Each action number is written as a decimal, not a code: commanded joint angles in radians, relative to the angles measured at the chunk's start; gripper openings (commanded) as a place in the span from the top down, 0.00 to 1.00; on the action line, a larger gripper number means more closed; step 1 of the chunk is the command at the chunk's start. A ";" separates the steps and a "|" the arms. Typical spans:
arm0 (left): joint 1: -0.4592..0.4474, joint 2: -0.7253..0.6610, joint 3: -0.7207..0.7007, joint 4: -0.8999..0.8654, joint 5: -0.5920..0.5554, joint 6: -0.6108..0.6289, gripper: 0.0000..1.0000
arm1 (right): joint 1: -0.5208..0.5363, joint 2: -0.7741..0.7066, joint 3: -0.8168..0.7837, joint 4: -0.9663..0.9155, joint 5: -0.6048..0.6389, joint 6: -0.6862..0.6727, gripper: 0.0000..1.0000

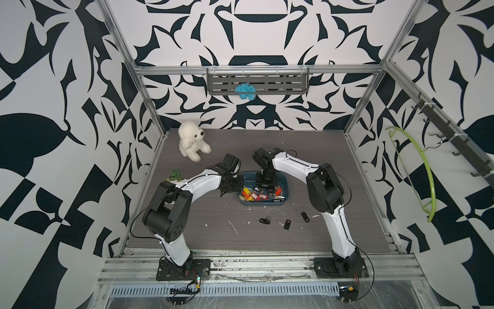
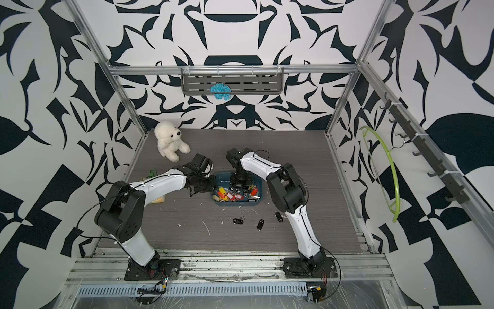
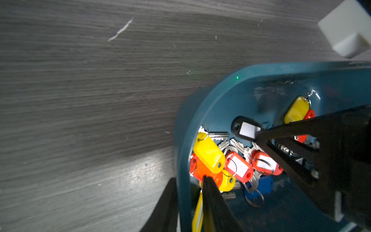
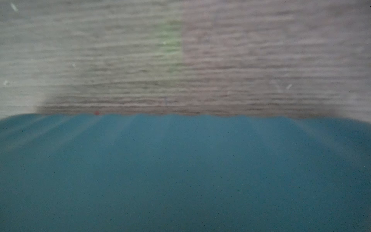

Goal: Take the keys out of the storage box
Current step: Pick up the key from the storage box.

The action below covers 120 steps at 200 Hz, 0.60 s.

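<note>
Centrally, the keys [image 1: 256, 194], silver with red, yellow and black tags, are heaped in the teal storage box [image 1: 285, 184] on the table [image 1: 309, 148]. The left end effector [image 3: 230, 154] is seen clamped on the box's wall; the right end effector [image 1: 265, 184] state cannot be told.

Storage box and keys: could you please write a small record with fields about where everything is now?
Storage box: on table, between both arms
Keys in box: pile with red, yellow, black and blue tags
Keys outside: three black-tagged, on table in front of box
Left gripper: closed on box wall nearest left arm
Right gripper: lowered into box above keys; opening unclear
Bear: sitting, back left of table
</note>
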 commanded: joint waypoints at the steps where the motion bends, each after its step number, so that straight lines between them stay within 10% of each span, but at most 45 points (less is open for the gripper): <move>1: -0.003 0.000 -0.015 0.009 0.017 0.012 0.74 | 0.005 -0.006 0.013 -0.005 0.018 0.013 0.65; 70: -0.003 0.000 -0.017 0.008 0.020 0.013 0.74 | 0.005 -0.001 0.025 -0.008 0.038 0.006 1.00; 120: -0.003 -0.003 -0.020 0.007 0.021 0.014 0.74 | 0.008 -0.046 0.042 -0.036 0.075 -0.008 1.00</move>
